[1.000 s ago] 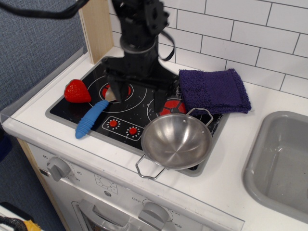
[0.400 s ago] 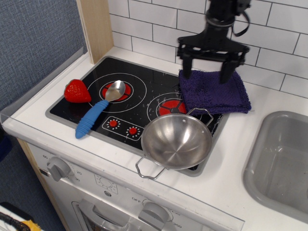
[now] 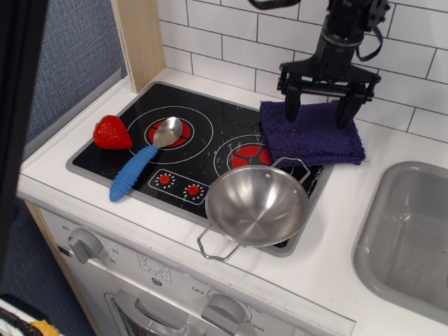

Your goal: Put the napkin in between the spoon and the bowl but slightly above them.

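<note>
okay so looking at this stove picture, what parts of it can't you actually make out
All in the one view:
- Whether the hand, open over the napkin, touches the cloth: the angle does not settle it.
- The napkin's near edge, behind the bowl handle.
- The arm's upper part, cut off by the top edge.
- The left side, hidden by a dark blurred bar.
- The sink, cut off at the right edge.
- The knob markings, too small to read.

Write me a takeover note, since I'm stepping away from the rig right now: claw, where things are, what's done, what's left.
Claw: open, fingers spread over the napkin, holding nothing.
Napkin: at the stove's back right corner, behind the bowl.
Spoon: on the left burner, beside the strawberry.
Bowl: front right of the stove.
Done: claw lined up over the napkin.
Left: grasp it, then set it between spoon and bowl, slightly above them.
</note>
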{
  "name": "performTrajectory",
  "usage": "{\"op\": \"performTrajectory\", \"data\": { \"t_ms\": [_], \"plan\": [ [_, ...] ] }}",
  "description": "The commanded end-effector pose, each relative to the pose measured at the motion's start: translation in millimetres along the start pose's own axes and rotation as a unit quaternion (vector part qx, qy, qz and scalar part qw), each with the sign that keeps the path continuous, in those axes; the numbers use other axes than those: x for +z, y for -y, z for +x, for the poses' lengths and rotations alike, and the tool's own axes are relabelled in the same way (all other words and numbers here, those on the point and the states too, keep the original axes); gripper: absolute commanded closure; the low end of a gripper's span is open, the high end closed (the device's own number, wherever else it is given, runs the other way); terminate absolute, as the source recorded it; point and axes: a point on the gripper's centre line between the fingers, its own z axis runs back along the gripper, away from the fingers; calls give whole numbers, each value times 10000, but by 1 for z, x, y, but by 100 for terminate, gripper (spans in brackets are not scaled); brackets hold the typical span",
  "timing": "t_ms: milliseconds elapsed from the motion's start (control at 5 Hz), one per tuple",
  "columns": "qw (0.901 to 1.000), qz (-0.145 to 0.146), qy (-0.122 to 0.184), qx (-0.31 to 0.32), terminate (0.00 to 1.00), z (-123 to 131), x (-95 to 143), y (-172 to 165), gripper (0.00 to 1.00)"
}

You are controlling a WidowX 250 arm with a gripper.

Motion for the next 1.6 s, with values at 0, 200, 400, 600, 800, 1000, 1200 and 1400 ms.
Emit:
{"op": "performTrajectory", "data": {
  "t_ms": [0,200,400,600,800,1000,1200,1400],
  "plan": [
    [9987,-105,-141,482,0,-4,-17,-6,0],
    [9988,-99,-244,409,0,-23,-31,-11,0],
    [9997,-73,-220,-82,0,-30,-32,-24,0],
    [9888,-583,-472,-1288,0,-22,-34,-44,0],
    [9664,-837,-947,-2237,0,-4,-37,-50,0],
    [9559,-978,-895,-2621,0,17,-28,-60,0],
    [9585,-761,-825,-2620,0,21,-25,-79,0],
    [9617,-705,-797,-2525,0,14,-28,-101,0]
  ]
}}
